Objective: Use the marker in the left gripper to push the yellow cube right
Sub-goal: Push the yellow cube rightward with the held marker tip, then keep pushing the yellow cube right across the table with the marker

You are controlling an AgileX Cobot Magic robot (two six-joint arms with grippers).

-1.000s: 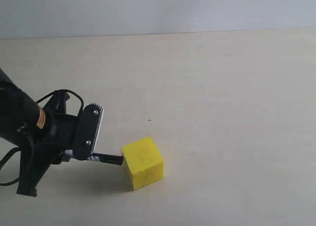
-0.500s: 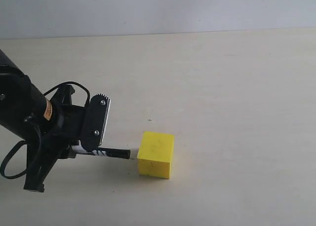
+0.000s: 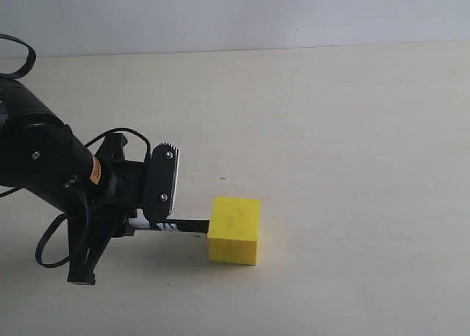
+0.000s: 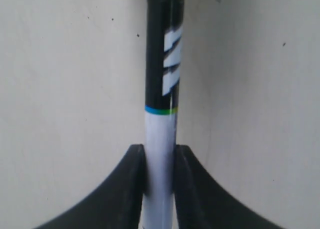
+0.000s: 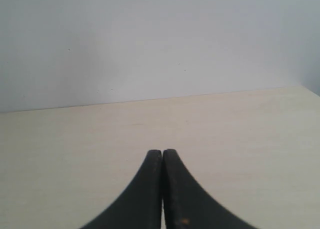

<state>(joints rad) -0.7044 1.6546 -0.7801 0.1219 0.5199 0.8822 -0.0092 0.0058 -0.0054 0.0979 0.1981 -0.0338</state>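
Exterior view, left side: our arm (image 3: 37, 160) sits low over table (image 3: 330, 145), cable (image 3: 42, 244) looping off it. Next, left gripper (image 3: 156, 217) clamped on marker (image 3: 187, 224); left wrist view shows white barrel pinched between both fingers (image 4: 130, 189). Marker lies near level, black cap pointing right, tip touching left face of cube (image 3: 235, 229). Cube rests flat on table, midway across, toward front. Right wrist view: we see right gripper (image 5: 163, 161) pressed together, nothing between, above table.
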